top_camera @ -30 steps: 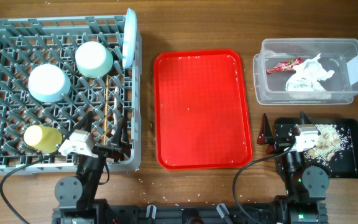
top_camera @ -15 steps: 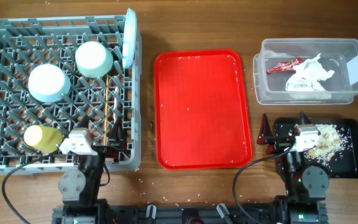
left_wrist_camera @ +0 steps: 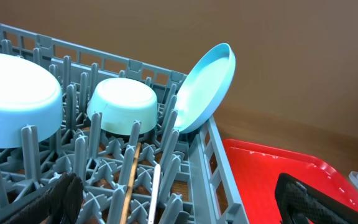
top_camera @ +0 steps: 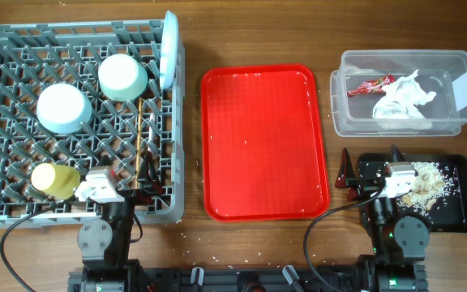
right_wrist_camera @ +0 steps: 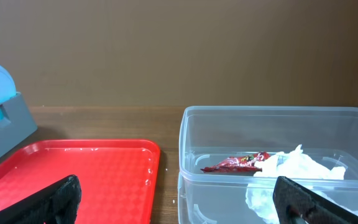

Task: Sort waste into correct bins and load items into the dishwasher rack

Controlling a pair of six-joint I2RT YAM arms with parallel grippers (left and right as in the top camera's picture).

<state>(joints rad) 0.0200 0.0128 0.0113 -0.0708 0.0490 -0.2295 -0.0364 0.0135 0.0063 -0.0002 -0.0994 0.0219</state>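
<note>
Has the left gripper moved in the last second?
Yes, slightly. Seen from overhead, the left gripper has pulled back toward the near wall of the rack.

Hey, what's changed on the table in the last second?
Only the left gripper moved: it shifted slightly to its left over the dishwasher rack's near edge, fingers open and empty. Nothing was grasped or released. The right gripper, red tray and clear tub stayed put.
</note>
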